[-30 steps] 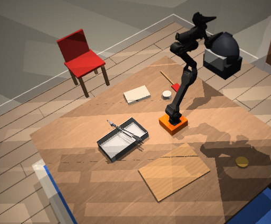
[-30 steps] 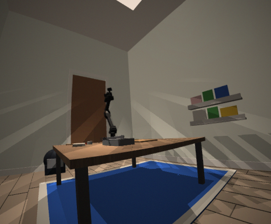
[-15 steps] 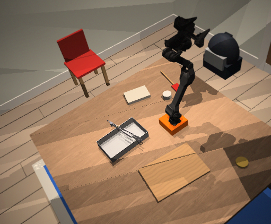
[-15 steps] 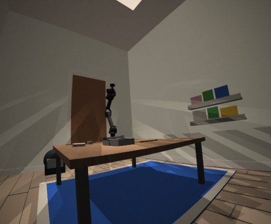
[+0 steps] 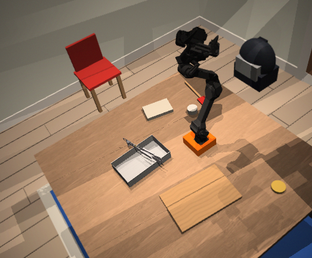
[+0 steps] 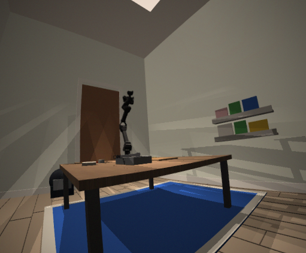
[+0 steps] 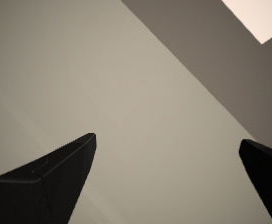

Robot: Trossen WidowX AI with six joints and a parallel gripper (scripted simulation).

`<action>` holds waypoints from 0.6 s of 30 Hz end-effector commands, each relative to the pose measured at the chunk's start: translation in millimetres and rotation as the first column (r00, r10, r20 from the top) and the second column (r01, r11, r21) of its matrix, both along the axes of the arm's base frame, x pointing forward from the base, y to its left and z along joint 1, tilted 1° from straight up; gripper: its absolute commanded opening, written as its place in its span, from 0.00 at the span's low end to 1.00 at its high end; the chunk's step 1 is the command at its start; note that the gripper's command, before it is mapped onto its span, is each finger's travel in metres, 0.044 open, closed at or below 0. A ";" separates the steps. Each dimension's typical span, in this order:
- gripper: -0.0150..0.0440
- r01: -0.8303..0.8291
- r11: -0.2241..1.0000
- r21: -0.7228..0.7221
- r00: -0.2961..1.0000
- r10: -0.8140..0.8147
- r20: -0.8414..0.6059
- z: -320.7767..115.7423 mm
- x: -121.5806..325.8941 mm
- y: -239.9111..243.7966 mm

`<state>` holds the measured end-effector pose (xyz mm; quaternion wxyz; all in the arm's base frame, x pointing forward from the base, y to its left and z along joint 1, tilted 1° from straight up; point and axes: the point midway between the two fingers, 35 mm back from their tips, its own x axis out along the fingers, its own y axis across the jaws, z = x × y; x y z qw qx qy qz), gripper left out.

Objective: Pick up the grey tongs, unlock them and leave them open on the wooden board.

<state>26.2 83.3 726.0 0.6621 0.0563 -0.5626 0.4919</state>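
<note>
The grey tongs (image 5: 141,148) lie across the roasting tin (image 5: 146,173) (image 6: 138,160), over its two long walls, with one end sticking out past the far-left wall and the other past the near-right wall. Their arms look close together; the lock is too small to make out. The wooden board (image 5: 198,200) lies flat on the table, with nothing on it. My gripper (image 7: 166,142) is open and empty, held high above the far side of the table, well away from the tongs. The wrist view shows only wall and ceiling between the fingers.
On the table (image 5: 106,195) are a cream block (image 5: 157,108), a small white cylinder (image 5: 192,108) and a red-ended wooden tool (image 5: 201,100) near the arm. A yellow disc (image 5: 278,186) lies right of the board. The orange base (image 5: 199,148) stands right of the tin, beyond the board.
</note>
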 end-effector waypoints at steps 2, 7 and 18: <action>1.00 0.025 0.999 0.029 0.998 -0.023 -0.055 -0.3 22.4 -5.5; 1.00 0.040 0.997 0.060 0.995 -0.034 -0.094 -0.1 40.4 -11.4; 1.00 0.137 0.980 0.143 0.912 -0.068 -0.405 -19.5 149.5 -41.4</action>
